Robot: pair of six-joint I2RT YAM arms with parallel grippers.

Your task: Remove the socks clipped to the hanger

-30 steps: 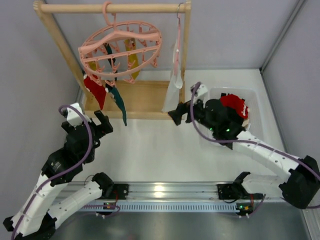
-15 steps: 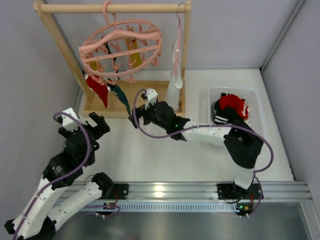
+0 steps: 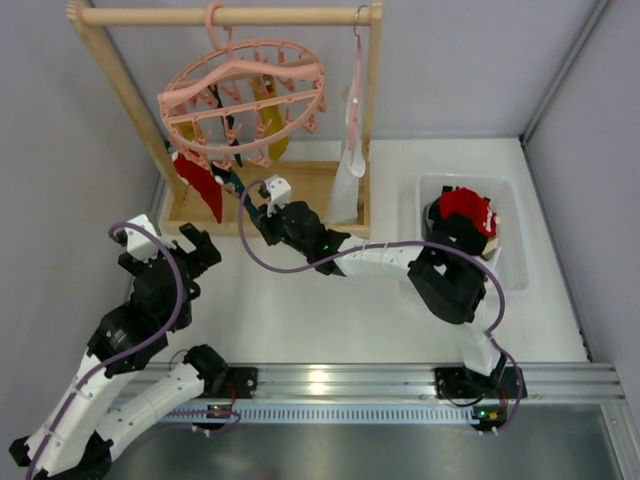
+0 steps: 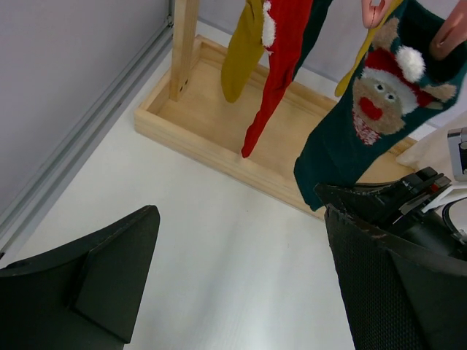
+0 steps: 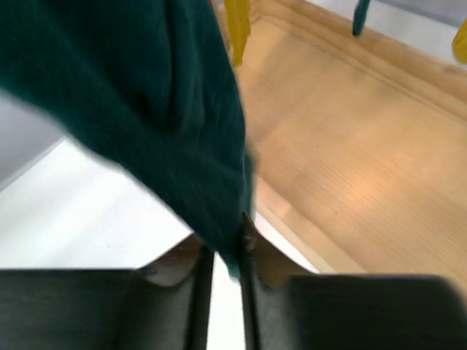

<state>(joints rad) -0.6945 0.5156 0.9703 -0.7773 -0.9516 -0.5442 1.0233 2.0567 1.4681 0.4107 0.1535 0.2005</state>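
right gripper (image 5: 225,251) is pinched on the toe of the teal sock (image 5: 175,109). the sock hangs lengthwise below the hanger (image 3: 240,95). you'd pull down, away from the hanger.

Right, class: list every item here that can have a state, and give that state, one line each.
hanger: hooked on wooden rail
teal sock: clipped up, lower end pinched
red sock: hanging from hanger
yellow sock: hanging from hanger
right claw: shut on teal sock
left claw: open, empty
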